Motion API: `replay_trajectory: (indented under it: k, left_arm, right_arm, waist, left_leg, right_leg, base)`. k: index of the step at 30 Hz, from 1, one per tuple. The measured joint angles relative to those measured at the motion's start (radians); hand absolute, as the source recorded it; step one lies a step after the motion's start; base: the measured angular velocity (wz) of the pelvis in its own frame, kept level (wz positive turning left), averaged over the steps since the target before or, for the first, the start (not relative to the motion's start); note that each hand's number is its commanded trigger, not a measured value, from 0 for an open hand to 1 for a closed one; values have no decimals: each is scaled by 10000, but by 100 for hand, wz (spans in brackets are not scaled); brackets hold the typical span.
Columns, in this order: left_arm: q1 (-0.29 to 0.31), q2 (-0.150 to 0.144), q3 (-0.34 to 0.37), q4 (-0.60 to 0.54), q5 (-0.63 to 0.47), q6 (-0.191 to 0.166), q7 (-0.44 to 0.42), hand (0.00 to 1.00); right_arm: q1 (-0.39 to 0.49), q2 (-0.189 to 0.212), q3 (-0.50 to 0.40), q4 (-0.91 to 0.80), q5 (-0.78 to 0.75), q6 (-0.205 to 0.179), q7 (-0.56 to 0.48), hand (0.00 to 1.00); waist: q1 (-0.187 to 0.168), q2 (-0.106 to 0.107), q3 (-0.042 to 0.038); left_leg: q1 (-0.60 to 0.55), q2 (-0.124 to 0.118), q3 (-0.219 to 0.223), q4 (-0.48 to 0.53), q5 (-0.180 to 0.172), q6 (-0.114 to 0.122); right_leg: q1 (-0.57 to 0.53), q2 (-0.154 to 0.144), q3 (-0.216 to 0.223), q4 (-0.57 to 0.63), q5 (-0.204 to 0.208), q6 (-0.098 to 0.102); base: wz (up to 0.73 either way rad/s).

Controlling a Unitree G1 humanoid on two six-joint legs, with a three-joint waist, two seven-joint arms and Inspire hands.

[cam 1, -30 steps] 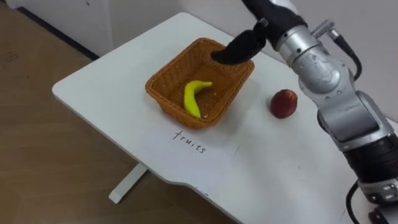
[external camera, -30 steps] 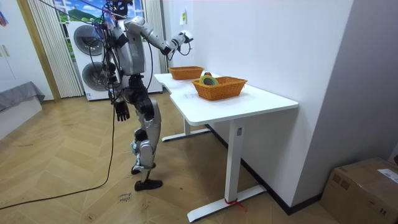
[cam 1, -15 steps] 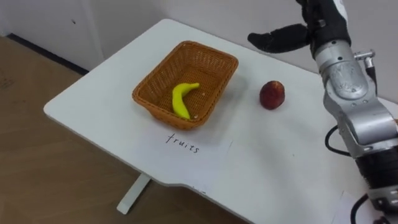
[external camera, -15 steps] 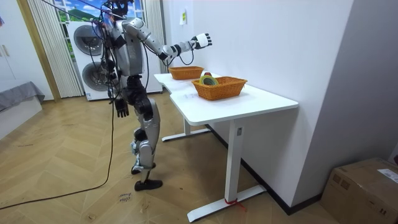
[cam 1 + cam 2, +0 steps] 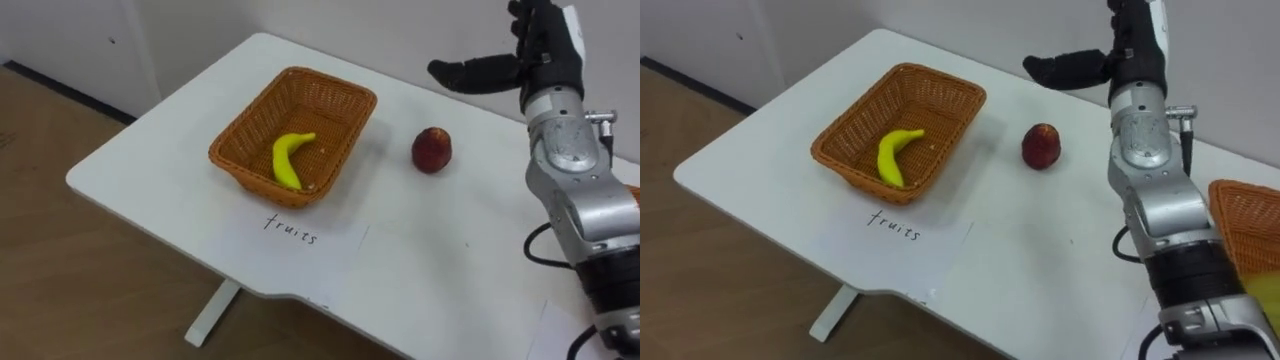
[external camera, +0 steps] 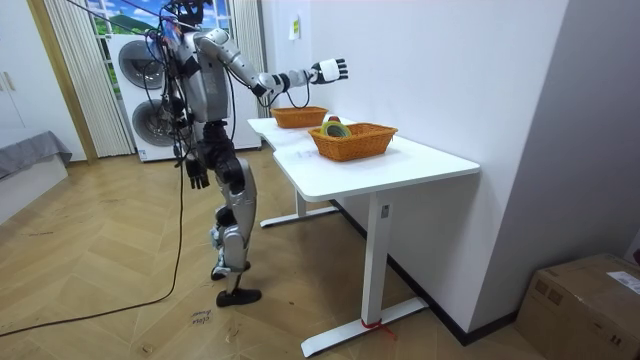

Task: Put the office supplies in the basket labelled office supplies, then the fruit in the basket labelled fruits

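right hand open, empty, raised over table; apple lies below, to its left; fruit basket further left

Your two head cams sit side by side on the robot's head, looking down at the desk from close up. Both catch the same patch: the fruit basket, the apple and the raised right robot hand. The right eye sits a touch further right, so it also picks up the edge of a second basket. Your room cam stands well back on the floor, facing the wall side. It takes in the whole robot at the room view's left, plus the whole desk and both baskets.
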Motion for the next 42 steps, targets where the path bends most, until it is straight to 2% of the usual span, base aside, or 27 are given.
replay_trajectory:
  k: [6,14,18,22,30,36,38,40,42]
  left_arm:
    - [1,4,-8,3,-11,-66,0,0]
    - [1,-32,-24,75,-10,-70,14,0]
    - [-5,-107,-24,73,-4,-60,11,0]
    - [1,-141,-26,68,-7,-6,3,0]
    - [-119,-134,-164,66,-18,13,-73,0]
    - [-577,-147,-298,380,-25,-20,-196,0]
    - [-648,-140,-352,433,-77,-72,-198,0]
    - [-736,-118,-465,426,-104,-164,-236,0]
    - [-742,-115,-614,430,-176,-229,-294,0]
  right_arm:
    - [1,-1,0,348,316,-201,-177,0]
    - [0,10,1,991,310,-227,-166,0]
    - [1,12,28,1674,289,-290,-110,0]
    - [1,11,27,2136,293,-290,182,0]
    - [-77,10,30,2318,304,-291,310,0]
    - [-152,11,37,2811,276,-291,309,0]
    - [-186,10,36,3042,192,-296,311,0]
    - [-257,11,36,3440,-45,-385,409,0]
    - [-260,11,38,3633,-96,-386,464,0]
  waist:
    - [-27,62,3]
    - [-52,147,-33]
    - [-14,182,-26]
    - [22,224,-59]
    - [29,191,-75]
    - [73,153,-18]
    - [68,133,29]
    - [64,80,167]
    - [68,74,191]
  left_leg:
    - [-11,-4,-10,-33,2,2]
    - [-70,0,-43,-47,2,2]
    - [-138,-10,-126,-15,2,2]
    - [-230,-3,-152,-8,12,-12]
    - [-829,-10,-107,8,100,-23]
    - [-961,-29,-67,41,143,-6]
    - [-960,-30,-49,32,143,-5]
    - [-993,-15,18,28,143,-5]
    - [-1028,-7,95,10,143,-4]
  right_leg:
    - [-21,-2,-71,-3,1,-1]
    - [-70,-1,-126,-4,0,0]
    - [-84,-9,-255,-9,1,0]
    - [-163,-5,-283,-3,0,0]
    - [-770,-27,-301,52,10,-16]
    - [-1002,-120,-217,60,12,-19]
    - [-1005,-125,-217,56,11,-19]
    - [-1063,-122,-173,61,11,-19]
    - [-1139,-125,-85,81,12,-19]
  base:
    - [1]
    - [0]
    - [4]
    - [1]
    - [0]
    - [-1]
    - [0]
    - [-6]
    - [-12]
